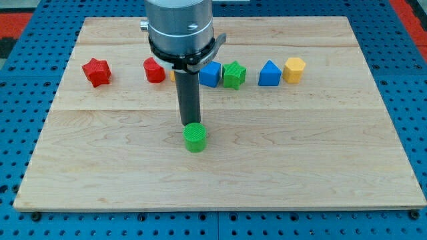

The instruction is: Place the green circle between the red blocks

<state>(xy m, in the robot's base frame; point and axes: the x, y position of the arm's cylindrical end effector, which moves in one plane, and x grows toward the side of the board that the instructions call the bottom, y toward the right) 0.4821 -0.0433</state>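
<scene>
The green circle (195,138) lies near the middle of the wooden board. My tip (189,125) stands just above it in the view, touching or almost touching its top-left edge. A red star block (97,72) sits at the upper left. A second red block (154,70) sits to its right, partly behind the arm, its shape unclear. The gap between the two red blocks lies up and left of the green circle.
A row along the upper board holds a blue block (211,75), a green star block (234,74), a blue triangular block (269,73) and a yellow hexagon block (294,69). A small yellow bit (173,76) shows behind the rod. The arm body (180,30) hangs over the top centre.
</scene>
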